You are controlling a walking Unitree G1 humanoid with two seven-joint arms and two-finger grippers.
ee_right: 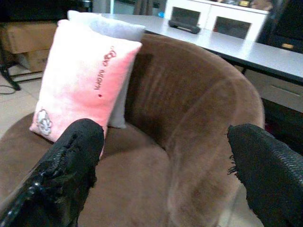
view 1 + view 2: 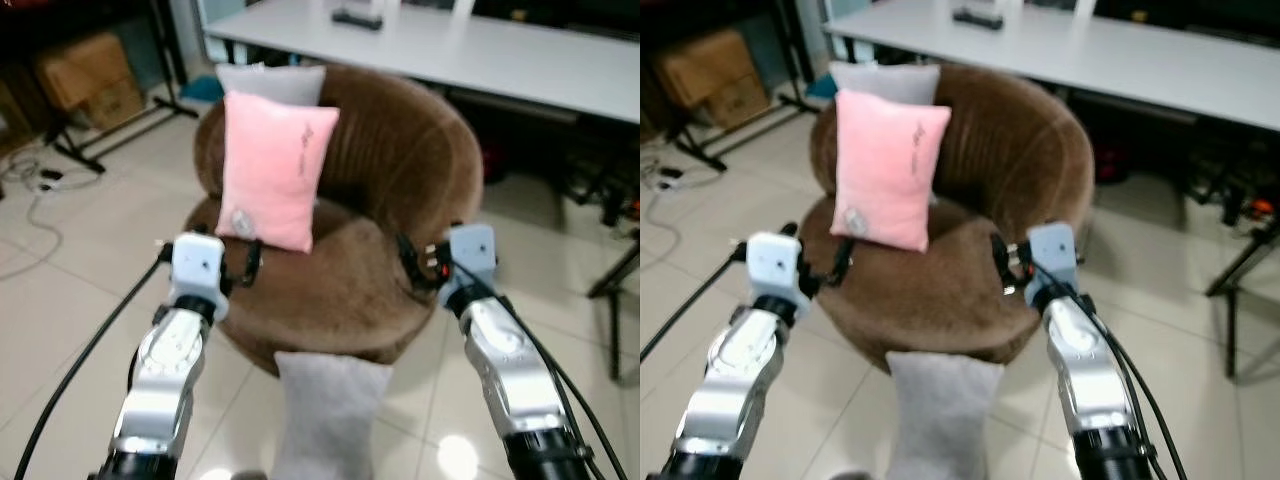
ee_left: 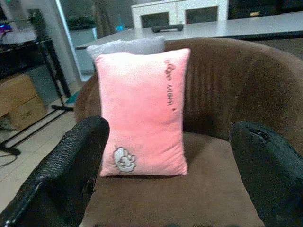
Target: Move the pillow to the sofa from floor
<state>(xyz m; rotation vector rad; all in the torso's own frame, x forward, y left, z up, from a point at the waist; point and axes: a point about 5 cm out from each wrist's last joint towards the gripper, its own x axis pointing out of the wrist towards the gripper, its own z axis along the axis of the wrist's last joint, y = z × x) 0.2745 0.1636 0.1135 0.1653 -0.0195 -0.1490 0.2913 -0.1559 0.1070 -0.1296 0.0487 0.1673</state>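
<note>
A pink pillow stands upright on the seat of a round brown sofa chair, leaning on its backrest with a grey pillow behind it. Another grey pillow leans on the floor against the chair's front, between my arms. My left gripper hovers open over the seat's left front edge, below the pink pillow. My right gripper is open at the seat's right edge. Both hold nothing. The right wrist view shows the pink pillow and the backrest.
A long white table with a dark remote runs behind the chair. Cardboard boxes, stand legs and cables lie at the left. A black stand leg is at the right on the tiled floor.
</note>
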